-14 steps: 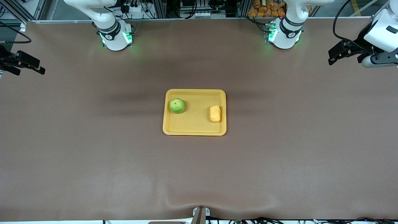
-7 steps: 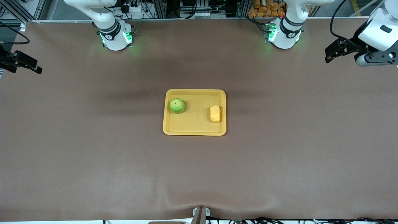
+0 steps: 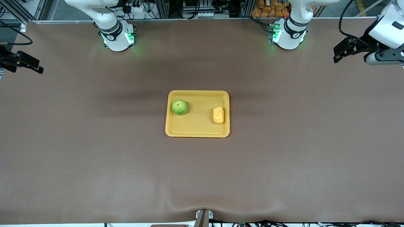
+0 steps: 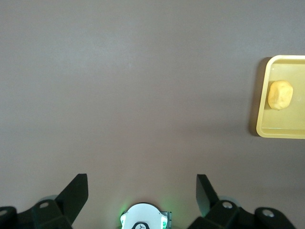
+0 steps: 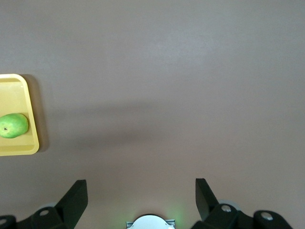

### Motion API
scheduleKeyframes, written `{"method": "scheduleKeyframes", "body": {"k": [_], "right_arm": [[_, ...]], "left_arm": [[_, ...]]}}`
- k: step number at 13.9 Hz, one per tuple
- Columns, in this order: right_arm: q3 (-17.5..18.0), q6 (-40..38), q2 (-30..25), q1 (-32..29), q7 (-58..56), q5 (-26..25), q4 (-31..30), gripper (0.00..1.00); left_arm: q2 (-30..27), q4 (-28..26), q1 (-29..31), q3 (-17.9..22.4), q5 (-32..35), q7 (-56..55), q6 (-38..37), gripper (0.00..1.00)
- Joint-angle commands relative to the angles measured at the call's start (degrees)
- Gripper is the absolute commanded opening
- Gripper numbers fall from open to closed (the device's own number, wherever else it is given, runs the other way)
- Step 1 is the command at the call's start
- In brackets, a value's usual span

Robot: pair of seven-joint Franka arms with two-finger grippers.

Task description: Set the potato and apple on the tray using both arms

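The yellow tray (image 3: 197, 130) lies at the table's middle. The green apple (image 3: 179, 107) sits in it toward the right arm's end. The yellow-orange potato (image 3: 218, 115) sits in it toward the left arm's end. My left gripper (image 3: 340, 53) is open and empty, high over the table's edge at the left arm's end. My right gripper (image 3: 26, 64) is open and empty, high over the edge at the right arm's end. The left wrist view shows the potato (image 4: 279, 94) on the tray (image 4: 281, 131). The right wrist view shows the apple (image 5: 13, 125) on the tray (image 5: 19, 149).
The brown table cover (image 3: 202, 176) is bare around the tray. The arms' bases (image 3: 118, 36) (image 3: 288, 34) glow green along the table's edge farthest from the front camera. Racks and cables stand past that edge.
The left gripper rose a little. The right gripper barely moved. Apple, potato and tray stayed still.
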Motion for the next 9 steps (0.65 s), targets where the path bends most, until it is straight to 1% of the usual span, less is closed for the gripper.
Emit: {"method": "scheduleKeyframes", "body": {"k": [1,9], "right_arm": [[0.2,-0.3,-0.5,0.1,1.2,-0.8,-0.1,1.0],[0.1,-0.7,-0.5,0.0,1.3,-0.7,-0.2,1.0]], "left_arm": [[-0.3,0.8,0.5,0.2,-1.1,1.8,-1.0,1.0],[0.2,1.3,0.5,0.5,-2.3,2.0,-0.5,1.0]]}}
